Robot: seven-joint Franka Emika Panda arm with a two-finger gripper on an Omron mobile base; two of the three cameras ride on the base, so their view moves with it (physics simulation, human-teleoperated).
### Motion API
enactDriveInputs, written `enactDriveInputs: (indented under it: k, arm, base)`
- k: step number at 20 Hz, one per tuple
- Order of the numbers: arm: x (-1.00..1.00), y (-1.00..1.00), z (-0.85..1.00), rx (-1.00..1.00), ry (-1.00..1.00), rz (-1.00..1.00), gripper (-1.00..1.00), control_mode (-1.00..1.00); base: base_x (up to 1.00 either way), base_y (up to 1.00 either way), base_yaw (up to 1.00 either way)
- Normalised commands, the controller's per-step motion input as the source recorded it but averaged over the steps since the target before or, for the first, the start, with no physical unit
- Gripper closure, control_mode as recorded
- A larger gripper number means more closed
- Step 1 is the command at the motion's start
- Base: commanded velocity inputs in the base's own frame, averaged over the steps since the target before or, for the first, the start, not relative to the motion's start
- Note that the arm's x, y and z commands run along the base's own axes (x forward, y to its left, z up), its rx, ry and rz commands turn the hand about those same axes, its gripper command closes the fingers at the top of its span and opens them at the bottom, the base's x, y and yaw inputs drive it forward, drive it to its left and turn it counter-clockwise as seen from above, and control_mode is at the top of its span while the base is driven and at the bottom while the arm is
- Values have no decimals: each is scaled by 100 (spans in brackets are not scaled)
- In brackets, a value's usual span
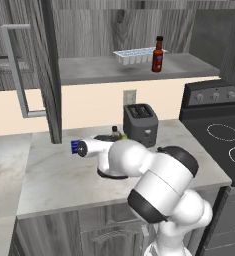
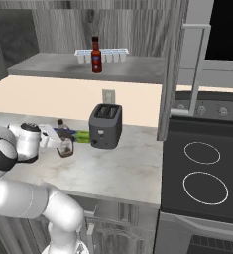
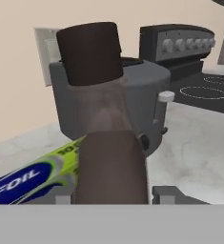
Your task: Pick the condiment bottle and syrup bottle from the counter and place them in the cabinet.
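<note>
Syrup bottle (image 3: 106, 143) fills centre frame, its base cut off below; fingers (image 3: 111, 193) close around it. One condiment bottle (image 1: 158, 54) stands upper centre, one toaster (image 2: 105, 126) mid-frame.

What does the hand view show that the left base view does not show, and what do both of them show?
Hand view alone: the foil box lying beside the syrup bottle, with its label readable, and the tool closed on the syrup bottle.

Left base view alone: the condiment bottle standing on the cabinet shelf next to an ice tray.

Both: the toaster, the stove, the wall outlet and the counter.
</note>
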Motion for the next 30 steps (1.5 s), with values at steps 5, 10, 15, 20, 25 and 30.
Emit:
enactDriveInputs:
  k: [5,10,15,20,25,30]
  arm:
    - [-46,0,46,0,-9,0,100,-100]
    - [-53,0,73,0,-10,3,100,-100]
    - [-39,-7,66,0,-2,12,100,-100]
    - [-46,-20,44,0,0,19,100,-100]
    - [-62,-25,30,0,0,26,100,-100]
    - [-57,-21,36,2,0,27,100,-100]
  base:
    - [0,0,0]
    - [0,0,0]
    - [0,0,0]
    - [0,0,0]
    - [0,0,0]
    - [0,0,0]
